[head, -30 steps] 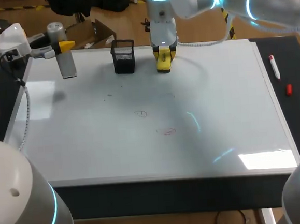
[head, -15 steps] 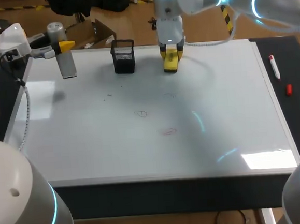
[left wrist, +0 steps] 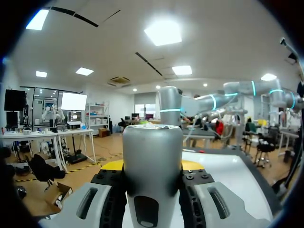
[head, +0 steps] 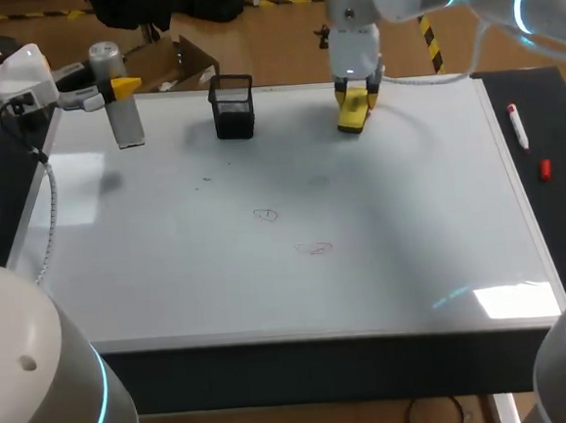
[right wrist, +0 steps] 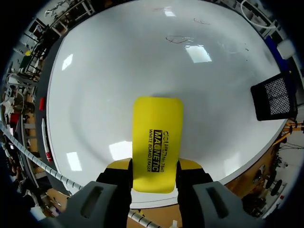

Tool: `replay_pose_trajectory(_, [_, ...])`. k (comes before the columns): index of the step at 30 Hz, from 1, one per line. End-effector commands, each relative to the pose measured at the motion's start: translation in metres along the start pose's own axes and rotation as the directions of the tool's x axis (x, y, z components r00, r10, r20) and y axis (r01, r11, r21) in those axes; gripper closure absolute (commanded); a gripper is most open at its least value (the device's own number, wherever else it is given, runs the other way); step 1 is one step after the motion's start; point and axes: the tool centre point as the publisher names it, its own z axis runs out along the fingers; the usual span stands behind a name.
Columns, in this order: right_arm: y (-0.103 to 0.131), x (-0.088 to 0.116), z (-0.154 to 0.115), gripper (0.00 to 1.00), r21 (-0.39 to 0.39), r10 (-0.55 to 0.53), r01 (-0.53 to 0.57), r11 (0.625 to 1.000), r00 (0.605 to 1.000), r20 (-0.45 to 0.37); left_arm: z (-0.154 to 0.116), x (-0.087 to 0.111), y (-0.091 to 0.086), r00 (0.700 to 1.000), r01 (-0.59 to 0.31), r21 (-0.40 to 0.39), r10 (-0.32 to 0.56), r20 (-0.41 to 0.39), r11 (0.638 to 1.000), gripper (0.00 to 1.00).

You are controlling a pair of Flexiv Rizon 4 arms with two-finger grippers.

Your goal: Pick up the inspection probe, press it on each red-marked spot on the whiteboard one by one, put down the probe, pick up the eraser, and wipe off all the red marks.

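Holding probe (head: 129, 124) in clenched fingers of left gripper (head: 122, 89), left of mesh cup (head: 233, 108); not put down. Grasping eraser (head: 353, 117) in right gripper (head: 356, 96), right of cup. Judging pressing over; left to wipe: red marks (head: 315, 249) in front of cup.

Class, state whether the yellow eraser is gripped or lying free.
Gripped: the right gripper has a finger against each side of the eraser.

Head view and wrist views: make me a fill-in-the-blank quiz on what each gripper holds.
The right gripper is shut on the yellow ___.
The left gripper is shut on the grey ___.
The mark near the whiteboard's middle is coloured ___.
Missing: eraser; probe; red.
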Motion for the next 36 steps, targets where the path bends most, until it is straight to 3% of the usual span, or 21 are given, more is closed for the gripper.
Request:
replay_pose_trajectory(1, [0.017,0.039,-0.016,1.0,0.047,0.015,-0.016,0.999,1.0,0.019,0.0,0.001,-0.001,1.0,-0.002,0.002,0.002,0.003,1.0,1.0])
replay_pose_trajectory(20, [0.05,0.118,-0.033,1.0,0.085,0.147,-0.151,0.985,0.988,0.048,0.0,0.001,-0.001,1.0,-0.002,0.002,0.002,0.003,1.0,1.0])
replay_pose_trajectory(36, [0.069,0.166,-0.031,1.0,0.092,0.228,-0.234,0.968,0.971,0.068,0.0,0.001,-0.001,1.0,-0.002,0.002,0.002,0.003,1.0,1.0])
